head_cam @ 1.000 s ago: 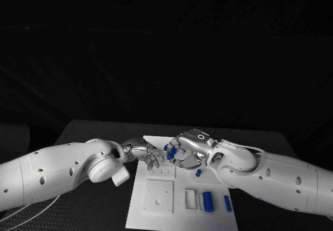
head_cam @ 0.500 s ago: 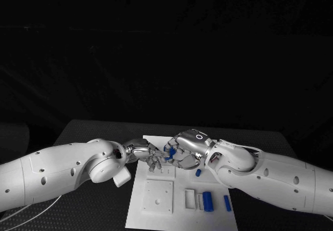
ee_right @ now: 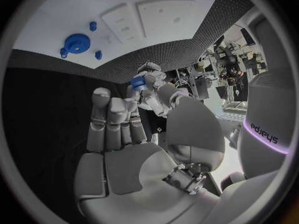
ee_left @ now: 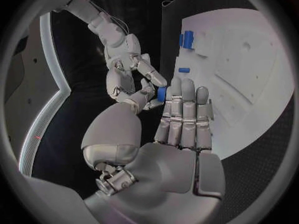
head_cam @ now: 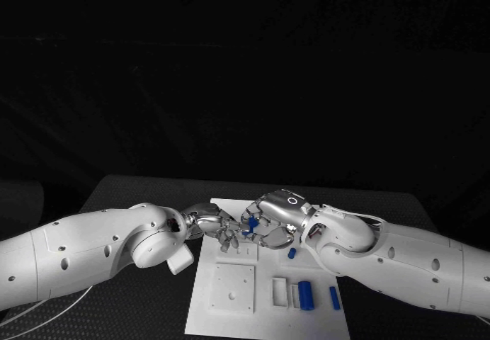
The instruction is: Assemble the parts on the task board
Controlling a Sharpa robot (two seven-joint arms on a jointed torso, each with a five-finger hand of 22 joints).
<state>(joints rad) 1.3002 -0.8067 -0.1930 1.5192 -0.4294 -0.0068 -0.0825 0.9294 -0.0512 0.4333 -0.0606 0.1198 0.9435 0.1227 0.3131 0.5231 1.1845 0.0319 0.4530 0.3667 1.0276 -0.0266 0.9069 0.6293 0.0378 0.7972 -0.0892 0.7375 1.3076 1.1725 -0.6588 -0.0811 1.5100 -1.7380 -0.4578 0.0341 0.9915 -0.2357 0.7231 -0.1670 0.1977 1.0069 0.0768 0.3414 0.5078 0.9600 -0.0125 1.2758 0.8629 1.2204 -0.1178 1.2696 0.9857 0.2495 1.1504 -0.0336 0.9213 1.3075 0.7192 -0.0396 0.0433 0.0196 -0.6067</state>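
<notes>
Two hands meet above the far end of the task board [head_cam: 268,312], and you have one small blue part [head_cam: 252,222] caught between them. In the head view the left hand [head_cam: 217,231] reaches in from the board's left side and the right hand [head_cam: 270,225] from its right, fingertips almost touching over the board.

Your right hand appears to be the one holding the part: in the left wrist view the blue piece [ee_left: 161,94] sits pinched at the tips of the right hand's fingers [ee_left: 151,76]. In the right wrist view the same blue part [ee_right: 138,82] shows by the left hand's fingertips. Your left hand's fingers lie long and close together, fairly straight, their tips right at the part; whether they touch or share the grip, you cannot tell.

What the coming move likely turns on: the part lies just beyond the left fingertips, toward the right hand, so the right hand is nearer to it. Its long axis is too small to read.

On the board's near end a blue cylinder [head_cam: 305,294] and a slim blue peg [head_cam: 335,298] lie beside a white slotted block [head_cam: 279,291], and another small blue piece [head_cam: 292,253] rests nearer the right hand. A blue disc [ee_right: 77,42] with small blue bits around it sits on the board in the right wrist view.
</notes>
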